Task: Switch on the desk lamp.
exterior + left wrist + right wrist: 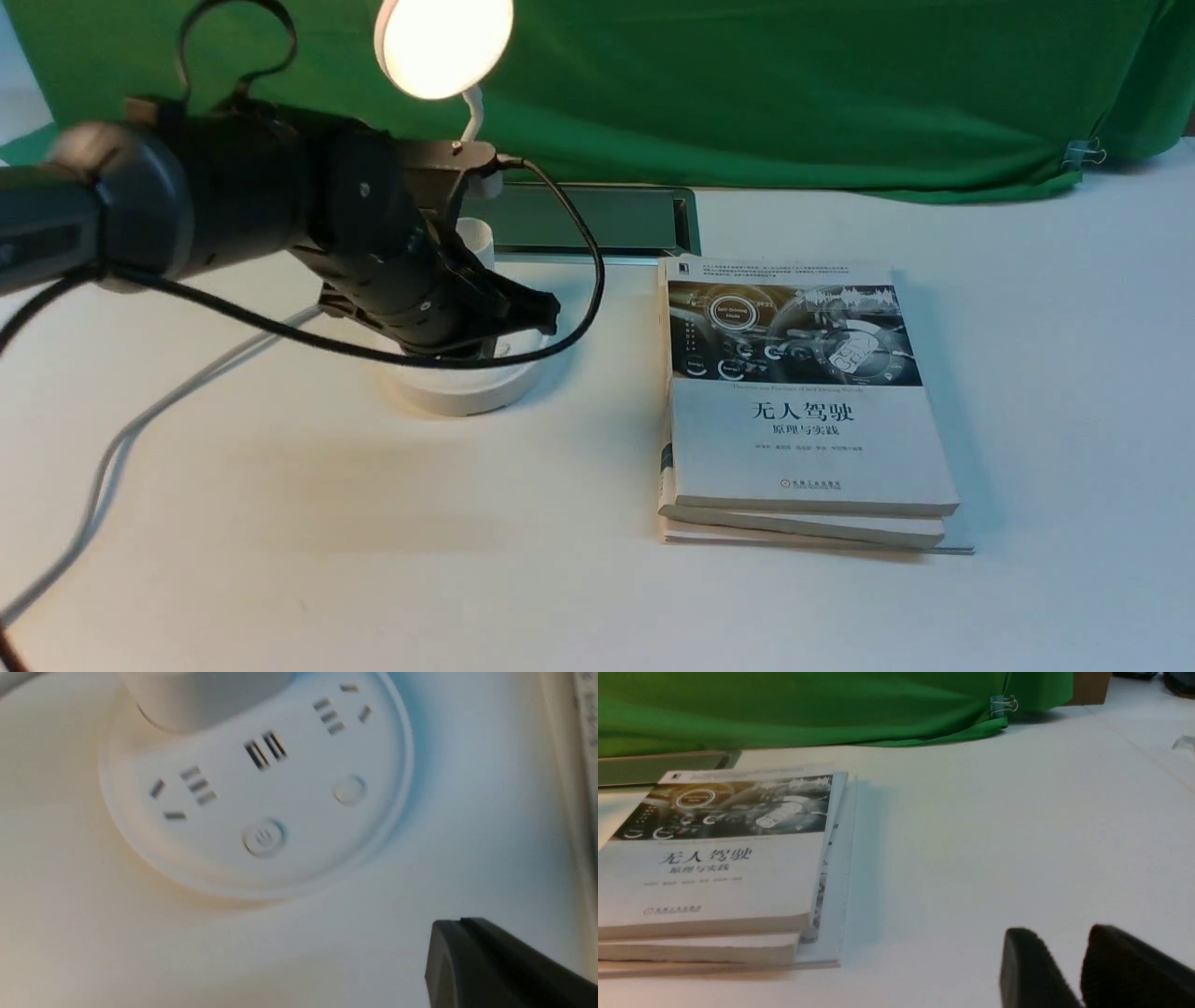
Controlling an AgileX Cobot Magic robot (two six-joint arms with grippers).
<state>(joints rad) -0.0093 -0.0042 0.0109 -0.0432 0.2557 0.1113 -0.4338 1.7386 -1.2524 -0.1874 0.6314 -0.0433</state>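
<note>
The white desk lamp's round disc head (443,42) glows warm light at the back left. Its thin neck (473,112) runs down to a small cup holder (478,238) and the round base (467,390). My left gripper (549,313) is shut and empty, its tip hovering over the base's right side. In the left wrist view the base (289,868) shows sockets, a power button (264,837) and a second button (349,789); the shut gripper (448,928) is clear of the base. My right gripper (1064,935) is slightly open and empty, low over the table.
A stack of books (803,411) lies right of the lamp, also in the right wrist view (714,868). A green cloth (794,84) hangs behind. A grey panel (597,219) sits at the back. A white cable (140,420) trails left from the base.
</note>
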